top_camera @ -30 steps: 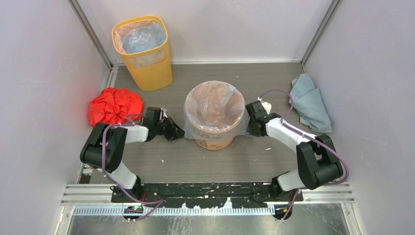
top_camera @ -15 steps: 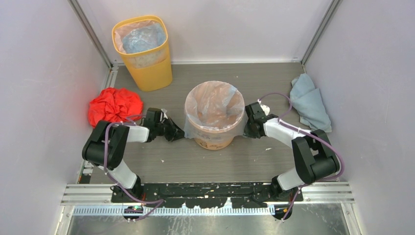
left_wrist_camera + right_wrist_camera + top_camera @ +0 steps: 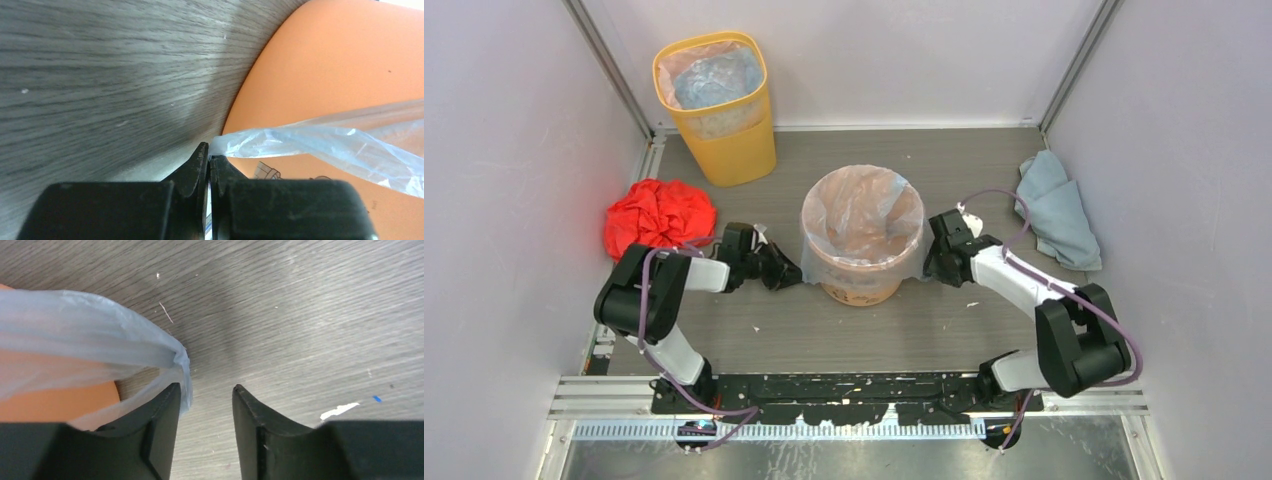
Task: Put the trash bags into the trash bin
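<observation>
The orange trash bin (image 3: 860, 286) stands mid-floor, lined with a translucent bluish trash bag (image 3: 862, 212) whose edge is folded over the rim. On the bin's left side, my left gripper (image 3: 788, 270) is shut on a corner of the bag. In the left wrist view the film (image 3: 320, 140) runs out from the closed tips (image 3: 208, 156) across the bin wall (image 3: 330, 65). To the bin's right, my right gripper (image 3: 927, 262) is open. The right wrist view has the bag's edge (image 3: 90, 335) lying loose against the left finger (image 3: 167, 405), with bare floor between the jaws (image 3: 205, 387).
A taller yellow bin (image 3: 729, 150) with its own liner stands at the back left. A crumpled red heap (image 3: 657, 215) lies by the left wall. A blue-grey folded piece (image 3: 1056, 205) lies by the right wall. White walls enclose the floor.
My right gripper has opened and let go of the bag's edge, and its elbow has swung slightly outward. The left gripper keeps its hold and has hardly moved.
</observation>
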You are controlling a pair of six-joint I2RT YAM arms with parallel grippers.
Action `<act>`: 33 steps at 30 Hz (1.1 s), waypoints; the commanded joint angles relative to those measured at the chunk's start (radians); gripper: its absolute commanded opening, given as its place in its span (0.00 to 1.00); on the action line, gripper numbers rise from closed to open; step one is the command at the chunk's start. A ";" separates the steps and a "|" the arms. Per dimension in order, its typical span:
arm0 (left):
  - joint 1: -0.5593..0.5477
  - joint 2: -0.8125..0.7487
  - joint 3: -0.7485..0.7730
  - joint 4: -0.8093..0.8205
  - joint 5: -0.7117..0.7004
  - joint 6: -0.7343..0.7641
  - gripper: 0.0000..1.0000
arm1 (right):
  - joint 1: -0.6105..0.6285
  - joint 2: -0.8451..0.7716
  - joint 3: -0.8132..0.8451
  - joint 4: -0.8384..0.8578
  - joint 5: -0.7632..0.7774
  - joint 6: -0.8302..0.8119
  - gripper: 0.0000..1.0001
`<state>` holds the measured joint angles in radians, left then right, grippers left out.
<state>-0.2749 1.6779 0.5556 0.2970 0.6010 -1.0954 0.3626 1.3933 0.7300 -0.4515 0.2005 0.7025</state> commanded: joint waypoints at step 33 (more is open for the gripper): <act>-0.003 -0.128 0.068 -0.124 0.014 0.063 0.33 | 0.115 -0.083 0.881 -0.447 -0.025 -0.365 0.01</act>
<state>-0.2749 1.5684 0.5858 0.1623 0.6060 -1.0393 0.3847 1.2346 1.5127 -0.8524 0.2886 0.4019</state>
